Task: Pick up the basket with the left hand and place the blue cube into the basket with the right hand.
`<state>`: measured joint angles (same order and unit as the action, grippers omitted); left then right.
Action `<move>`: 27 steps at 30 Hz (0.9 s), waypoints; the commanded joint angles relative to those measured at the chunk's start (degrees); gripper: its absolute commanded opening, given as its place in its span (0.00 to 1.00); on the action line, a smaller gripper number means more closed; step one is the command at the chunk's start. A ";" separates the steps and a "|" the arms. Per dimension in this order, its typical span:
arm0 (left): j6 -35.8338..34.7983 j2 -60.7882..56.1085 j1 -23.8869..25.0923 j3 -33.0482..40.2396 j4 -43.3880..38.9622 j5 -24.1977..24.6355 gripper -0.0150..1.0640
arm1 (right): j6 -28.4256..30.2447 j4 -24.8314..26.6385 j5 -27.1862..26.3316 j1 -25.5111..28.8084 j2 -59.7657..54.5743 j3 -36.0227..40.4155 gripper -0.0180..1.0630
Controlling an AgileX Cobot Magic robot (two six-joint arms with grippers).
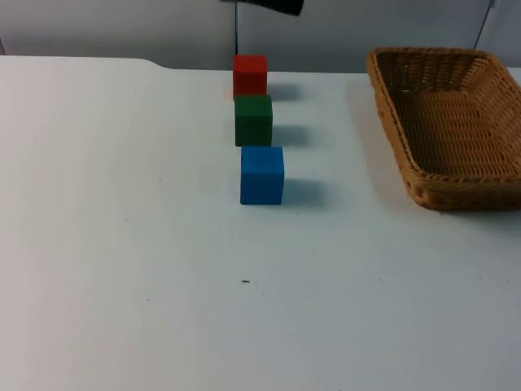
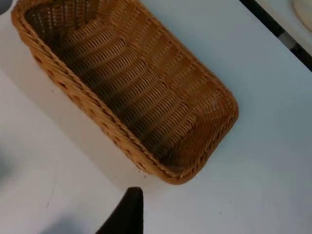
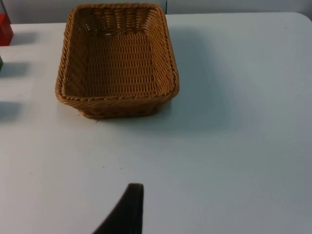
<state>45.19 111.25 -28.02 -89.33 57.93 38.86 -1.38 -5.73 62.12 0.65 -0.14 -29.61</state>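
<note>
The blue cube [image 1: 261, 174] stands on the white table near the middle, at the front of a row of three cubes. An empty wicker basket [image 1: 389, 118] rests on the table at the right, part of it past the picture's edge. My left gripper [image 2: 127, 217] hovers above the table beside one long side of the basket [image 2: 97, 105], looking down into it. My right gripper [image 3: 127, 212] is high over the table, some way short of the basket's [image 3: 117, 99] near end. Nothing lies in the basket.
Behind the blue cube stand a green cube [image 1: 253, 120] and a red cube [image 1: 249, 76], close to the table's far edge and the grey wall. The red cube [image 3: 5, 29] also appears beside the basket. A black arm part [image 1: 273, 5] hangs above the row.
</note>
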 commanded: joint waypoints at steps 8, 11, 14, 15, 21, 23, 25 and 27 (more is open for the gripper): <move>-15.25 17.13 -3.69 -19.43 -11.95 2.63 0.99 | -0.05 -0.47 -0.51 0.29 0.14 0.52 0.98; -18.63 23.22 -3.72 -27.14 -12.19 5.49 0.99 | -0.05 -0.47 -0.51 0.29 0.14 0.52 0.98; -20.81 27.28 -4.27 -31.57 -12.52 7.03 0.99 | -0.05 -0.47 -0.51 0.29 0.14 0.52 0.98; -22.16 29.17 -4.38 -33.98 -13.16 7.45 0.99 | -0.05 -0.47 -0.51 0.29 0.14 0.52 0.98; -29.49 37.53 -7.11 -44.97 -19.66 9.64 0.99 | -0.16 -0.47 -0.51 0.29 0.14 0.52 0.98; -30.68 38.85 -7.52 -46.39 -20.32 9.80 0.99 | -0.16 -0.47 -0.51 0.29 0.14 0.52 0.98; -32.59 40.95 -8.22 -49.21 -21.70 9.70 0.99 | -0.16 -0.47 -0.51 0.29 0.14 0.52 0.98; -33.97 42.65 -8.49 -51.55 -23.12 9.46 0.99 | -0.16 -0.47 -0.51 0.29 0.14 0.52 0.98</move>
<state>13.16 152.44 -35.83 -138.29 36.33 48.31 -1.50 -5.84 62.12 0.65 -0.14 -29.61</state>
